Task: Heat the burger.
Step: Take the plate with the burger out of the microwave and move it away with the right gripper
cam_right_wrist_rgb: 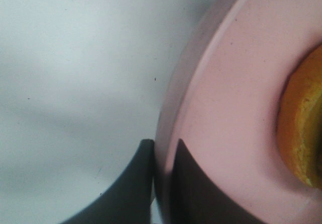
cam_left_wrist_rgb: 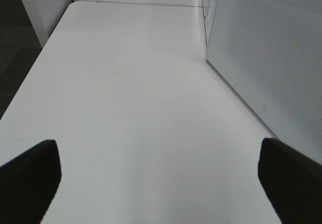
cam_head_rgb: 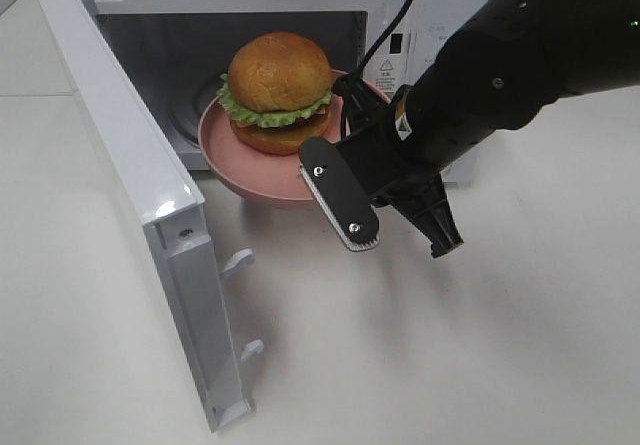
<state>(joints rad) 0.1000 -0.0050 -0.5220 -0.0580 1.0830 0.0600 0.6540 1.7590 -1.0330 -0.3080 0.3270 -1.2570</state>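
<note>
Burger (cam_head_rgb: 279, 92) plate (cam_right_wrist_rgb: 221, 128) in right claw (cam_right_wrist_rgb: 162, 156)

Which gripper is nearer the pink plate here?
Right. The right gripper is shut on the rim of the pink plate carrying the burger. The left gripper is open over bare table, beside the microwave.

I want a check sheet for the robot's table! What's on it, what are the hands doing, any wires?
Surface: white table, bare where visible.
Job's things: burger on pink plate, at the mouth of the microwave; door open.
Clutter: nothing seen.
Grippers: right gripper shut on the plate's rim; left gripper open, empty, above the table.
Cables: black cable by the right arm.
Surroundings: dark floor past the table edge.
</note>
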